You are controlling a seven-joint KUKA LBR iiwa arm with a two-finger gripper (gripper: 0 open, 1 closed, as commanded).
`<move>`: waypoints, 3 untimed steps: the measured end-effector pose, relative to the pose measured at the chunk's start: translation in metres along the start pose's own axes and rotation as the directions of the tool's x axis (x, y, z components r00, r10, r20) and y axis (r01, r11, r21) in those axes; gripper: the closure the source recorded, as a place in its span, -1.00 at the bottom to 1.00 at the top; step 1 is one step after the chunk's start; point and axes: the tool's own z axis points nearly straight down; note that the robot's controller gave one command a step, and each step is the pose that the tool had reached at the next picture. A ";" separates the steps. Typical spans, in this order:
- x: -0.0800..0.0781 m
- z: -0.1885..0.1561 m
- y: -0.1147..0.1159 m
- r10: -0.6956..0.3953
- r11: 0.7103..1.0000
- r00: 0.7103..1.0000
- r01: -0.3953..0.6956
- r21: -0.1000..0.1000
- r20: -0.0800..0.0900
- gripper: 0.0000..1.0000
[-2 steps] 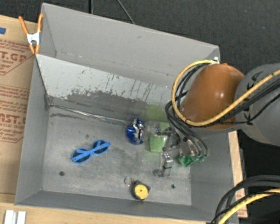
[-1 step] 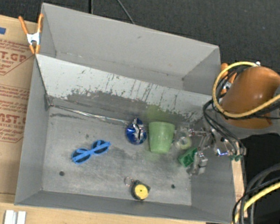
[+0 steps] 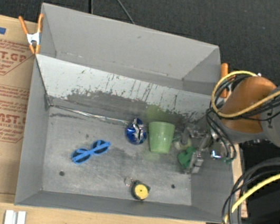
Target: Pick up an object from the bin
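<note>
Hanging low at the right end of the grey bin [image 3: 107, 178], the end effector [image 3: 195, 157] met a small dark-green object [image 3: 185, 157], just right of a light-green cup [image 3: 160, 137]. Whether it was spread or pinching could not be told. A blue patterned ball [image 3: 136, 131] lay against the cup's left.

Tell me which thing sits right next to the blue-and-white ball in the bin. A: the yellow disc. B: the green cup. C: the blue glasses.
B: the green cup stands directly beside the blue-and-white ball, on its right in the camera view.
</note>
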 end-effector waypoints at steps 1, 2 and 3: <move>-0.004 -0.007 0.001 -0.001 1.000 1.000 0.001 0.001 0.010 1.00; 0.029 -0.112 0.006 -0.045 0.999 0.999 0.045 0.006 0.004 1.00; 0.002 -0.188 0.006 -0.037 0.999 0.999 0.037 0.007 0.008 1.00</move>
